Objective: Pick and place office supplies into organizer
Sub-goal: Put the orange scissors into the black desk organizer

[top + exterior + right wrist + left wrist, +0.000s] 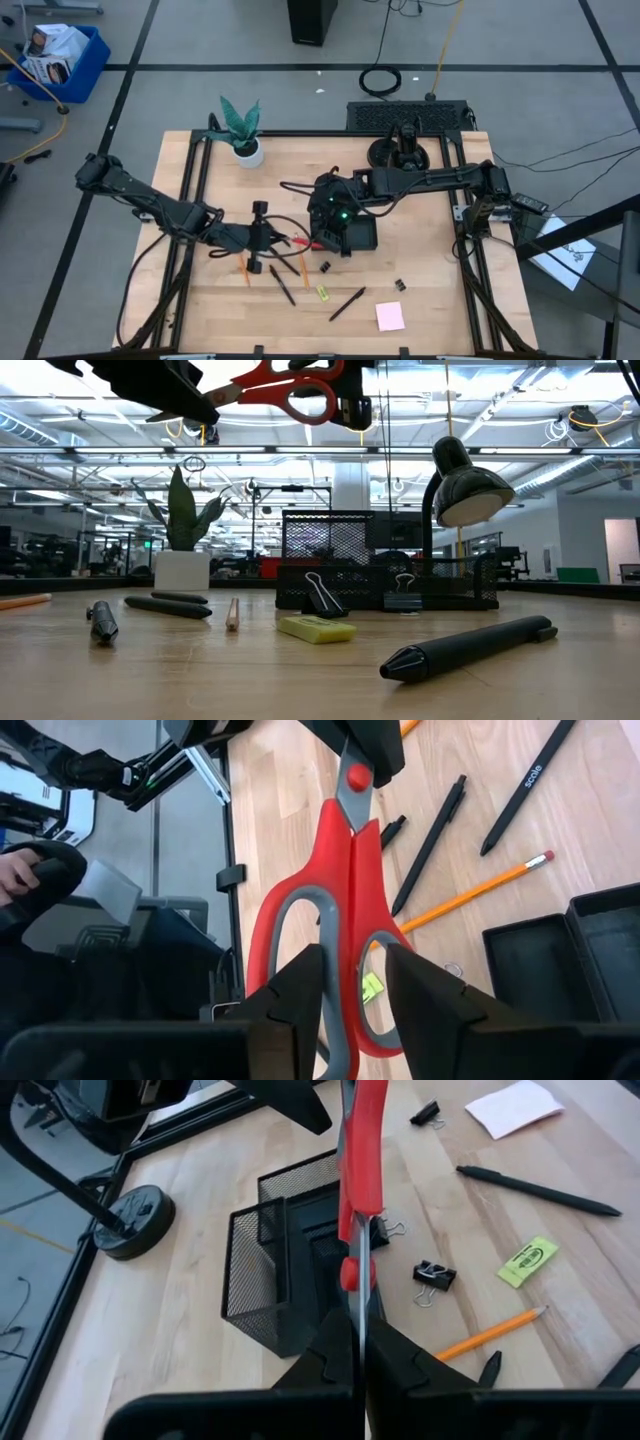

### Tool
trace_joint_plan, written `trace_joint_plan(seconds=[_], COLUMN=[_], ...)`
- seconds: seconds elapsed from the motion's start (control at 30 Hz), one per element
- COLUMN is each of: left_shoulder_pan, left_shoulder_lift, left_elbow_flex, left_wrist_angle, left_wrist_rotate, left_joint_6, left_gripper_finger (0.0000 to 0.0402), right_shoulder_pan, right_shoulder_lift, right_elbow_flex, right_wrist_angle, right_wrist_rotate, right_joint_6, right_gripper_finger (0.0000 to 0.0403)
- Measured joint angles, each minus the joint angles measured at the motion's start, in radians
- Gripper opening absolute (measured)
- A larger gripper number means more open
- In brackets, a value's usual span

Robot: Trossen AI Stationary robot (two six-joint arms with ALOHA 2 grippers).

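The red-handled scissors (300,241) hang above the table, just left of the black organizer (356,235), held between both arms. My left gripper (360,1342) is shut on the blade end, and my right gripper (355,970) comes from the organizer's side and is shut on the handle end. In the low view the scissors (290,385) sit high above the table top, roughly level, blades toward the left arm. The organizer (290,1270) stands on the table below and beyond them. My left gripper pinches the closed blades (361,1320) between its two fingers, short of the red pivot. The fingers lie along the blades. The scissors stick out beyond the fingertips, lifted clear of the table. My right gripper pinches the two inner bars of the handles (352,935) where the loops meet. One finger (300,990) lies over each grey-lined loop. The fingers slant down from the far right. The handles stay clear of the table.
On the near table lie orange pencils (247,268), black pens (347,303), black clips (399,286), a yellow-green piece (322,293) and a pink sticky-note pad (390,316). A potted plant (243,135) stands far left. A lamp on a round base (400,150) stands far right.
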Motion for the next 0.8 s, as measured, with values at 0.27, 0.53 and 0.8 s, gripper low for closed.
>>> trace_joint_plan(seconds=[0.27,0.53,0.8], left_shoulder_pan=[-0.023,-0.024,-0.024], left_shoulder_lift=[0.000,0.000,0.000], left_elbow_flex=[0.000,-0.001,-0.001], left_wrist_angle=[-0.016,-0.035,-0.034], left_wrist_rotate=[-0.037,-0.042,-0.043], left_joint_6=[-0.008,-0.019,-0.024], left_gripper_finger=[0.0001,0.0001,0.0001], right_shoulder_pan=[-0.016,-0.028,-0.040], right_shoulder_lift=[-0.004,-0.004,-0.004], right_elbow_flex=[-0.001,-0.001,-0.001], right_wrist_angle=[0.035,0.035,0.014], right_wrist_rotate=[-0.004,-0.004,0.018], right_joint_6=[0.005,0.005,0.003], right_gripper_finger=[0.0102,0.0098,0.0095])
